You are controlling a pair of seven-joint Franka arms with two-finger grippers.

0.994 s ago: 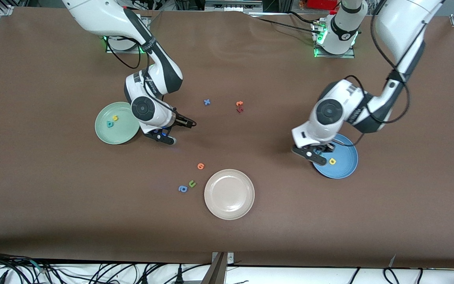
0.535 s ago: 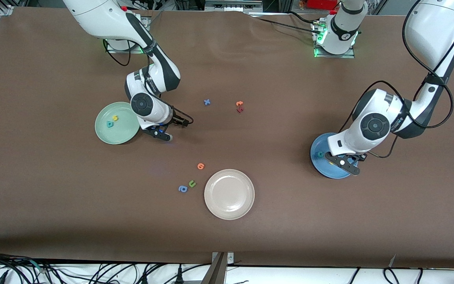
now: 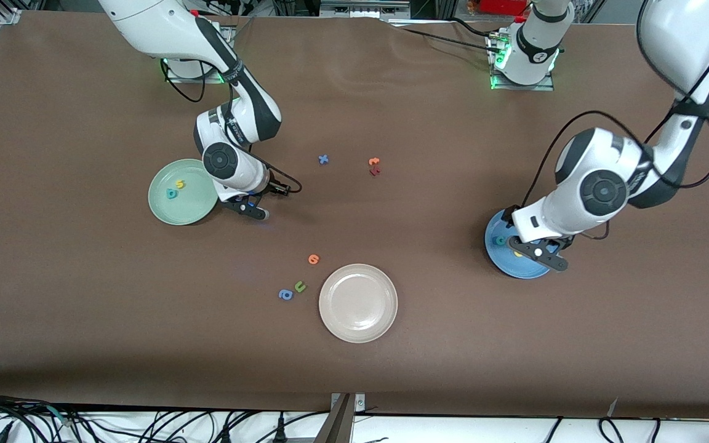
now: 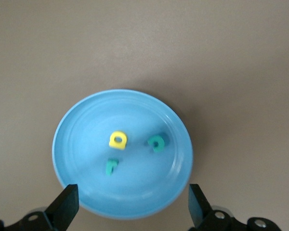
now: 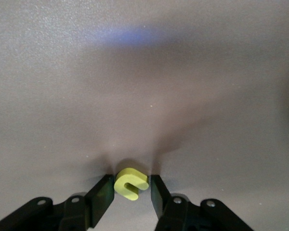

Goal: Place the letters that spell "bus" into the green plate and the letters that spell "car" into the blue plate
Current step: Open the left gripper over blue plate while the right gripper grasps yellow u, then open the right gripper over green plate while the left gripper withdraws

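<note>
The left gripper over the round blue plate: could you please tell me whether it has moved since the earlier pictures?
Yes. The left gripper has risen and shifted a little over the round blue plate, from the rim toward the right arm's end to above the plate's middle.

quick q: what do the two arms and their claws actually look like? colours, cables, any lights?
Both arms have glossy white shells with dark grey joint sections and round dark caps on the wrist housings. Loose black cables loop along each forearm. The left claw and right claw are black with two flat fingers, on black mounts with visible screw holes. Green lights glow at both bases, and a small blue light shows by the right claw.
</note>
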